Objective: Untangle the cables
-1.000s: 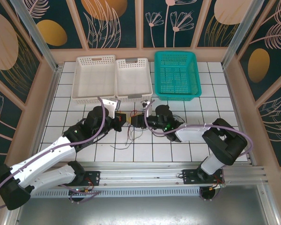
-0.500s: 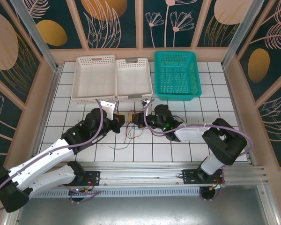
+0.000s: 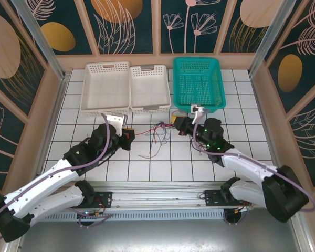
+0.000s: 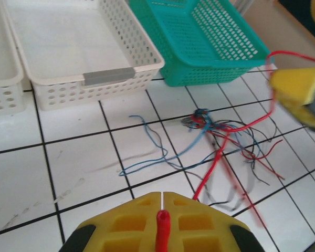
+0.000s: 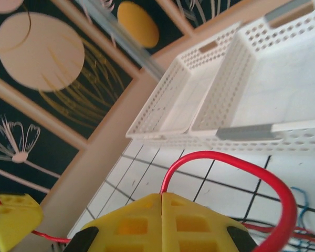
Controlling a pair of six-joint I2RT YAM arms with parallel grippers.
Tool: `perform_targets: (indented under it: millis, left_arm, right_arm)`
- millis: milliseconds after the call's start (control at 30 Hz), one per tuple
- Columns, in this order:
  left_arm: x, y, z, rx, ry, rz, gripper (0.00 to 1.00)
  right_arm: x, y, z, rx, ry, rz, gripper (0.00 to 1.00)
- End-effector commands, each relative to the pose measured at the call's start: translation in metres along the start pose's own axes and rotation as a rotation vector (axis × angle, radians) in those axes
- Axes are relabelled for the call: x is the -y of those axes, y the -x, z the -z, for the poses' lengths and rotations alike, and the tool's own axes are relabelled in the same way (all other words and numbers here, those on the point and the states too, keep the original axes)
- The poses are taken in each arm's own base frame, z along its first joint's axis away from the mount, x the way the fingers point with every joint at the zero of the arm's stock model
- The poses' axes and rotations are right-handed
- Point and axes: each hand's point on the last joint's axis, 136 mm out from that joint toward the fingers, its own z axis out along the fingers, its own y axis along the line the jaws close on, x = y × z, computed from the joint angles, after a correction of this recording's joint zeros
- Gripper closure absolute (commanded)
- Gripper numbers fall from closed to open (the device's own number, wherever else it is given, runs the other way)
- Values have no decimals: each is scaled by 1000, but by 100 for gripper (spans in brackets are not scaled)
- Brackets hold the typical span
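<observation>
My left gripper (image 4: 163,195) is clamped on a red cable (image 4: 161,233). My right gripper (image 5: 161,198) is pinched shut on red cable too, with a loop arching up from its fingertips. The cables (image 3: 158,129) hang knotted over the tiled table (image 3: 73,113) between both grippers, near the white basket (image 3: 150,89) and teal basket (image 3: 198,84), loose ends trailing toward me.

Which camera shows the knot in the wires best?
The left wrist view: the knot sits mid-picture, with red, blue and black strands easy to tell apart. The top external view shows it very small. The right wrist view shows a red cable loop and some blue.
</observation>
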Motion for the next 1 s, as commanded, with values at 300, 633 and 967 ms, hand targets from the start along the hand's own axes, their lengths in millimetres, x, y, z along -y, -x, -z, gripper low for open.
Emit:
perform_targets:
  millis: [300,633,967]
  left_arm:
    - [-50,26,38,27,328,-14,100]
    - [-21,24,16,19,166,35,100]
    - [6,34,-10,16,67,72,100]
  right_arm:
    - [56,74,79,248,-258,-73,100]
    - [-21,13,28,-52,125,30,85]
    - [-66,-74,-14,-267,243,57,43]
